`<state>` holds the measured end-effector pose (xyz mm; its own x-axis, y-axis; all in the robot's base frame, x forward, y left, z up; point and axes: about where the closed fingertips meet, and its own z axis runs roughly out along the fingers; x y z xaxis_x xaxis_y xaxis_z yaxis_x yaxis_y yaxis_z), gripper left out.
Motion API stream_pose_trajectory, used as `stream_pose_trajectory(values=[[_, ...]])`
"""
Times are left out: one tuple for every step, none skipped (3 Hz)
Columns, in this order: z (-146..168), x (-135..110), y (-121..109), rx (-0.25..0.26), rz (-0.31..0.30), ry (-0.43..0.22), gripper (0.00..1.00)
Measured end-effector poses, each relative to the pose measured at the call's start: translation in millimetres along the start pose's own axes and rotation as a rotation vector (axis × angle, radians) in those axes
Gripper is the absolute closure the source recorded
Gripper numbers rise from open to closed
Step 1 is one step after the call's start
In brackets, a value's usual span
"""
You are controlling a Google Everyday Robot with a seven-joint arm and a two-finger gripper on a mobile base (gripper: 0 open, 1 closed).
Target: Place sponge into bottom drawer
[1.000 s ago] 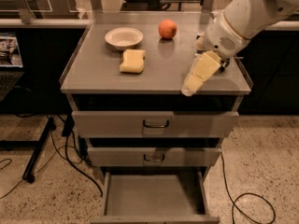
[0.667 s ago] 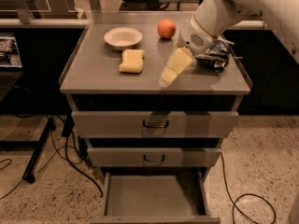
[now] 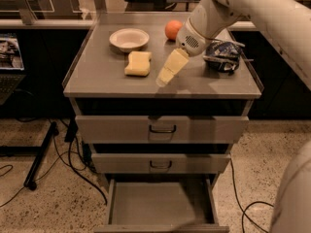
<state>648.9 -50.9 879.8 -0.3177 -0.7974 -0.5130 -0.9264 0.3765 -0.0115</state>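
The pale yellow sponge (image 3: 138, 63) lies flat on the grey cabinet top (image 3: 107, 79), just in front of the white bowl (image 3: 129, 38). My gripper (image 3: 163, 79) hangs over the cabinet top a little to the right of the sponge, apart from it, pointing down and left on the white arm (image 3: 233, 8). The bottom drawer (image 3: 160, 203) is pulled out below the cabinet, a shallow grey tray with nothing showing on its floor.
An orange fruit (image 3: 173, 29) sits at the back of the top. A crumpled dark blue bag (image 3: 222, 56) lies at the right. Two upper drawers with loop handles (image 3: 162, 129) are shut. Cables and a stand leg (image 3: 41, 154) lie on the floor at left.
The gripper has swung left across the cabinet top, from near the right edge to close beside the sponge. The blue bag is now uncovered. The sponge has not moved.
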Motion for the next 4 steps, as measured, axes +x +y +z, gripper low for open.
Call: stream_pose_trajectory(values=[[6, 5, -2, 0.006, 0.057, -0.020, 0.00], [26, -14, -16, 0.006, 0.081, -0.070, 0.00], [43, -50, -33, 0.021, 0.056, -0.126, 0.00], [57, -81, -46, 0.047, 0.030, -0.155, 0.00]])
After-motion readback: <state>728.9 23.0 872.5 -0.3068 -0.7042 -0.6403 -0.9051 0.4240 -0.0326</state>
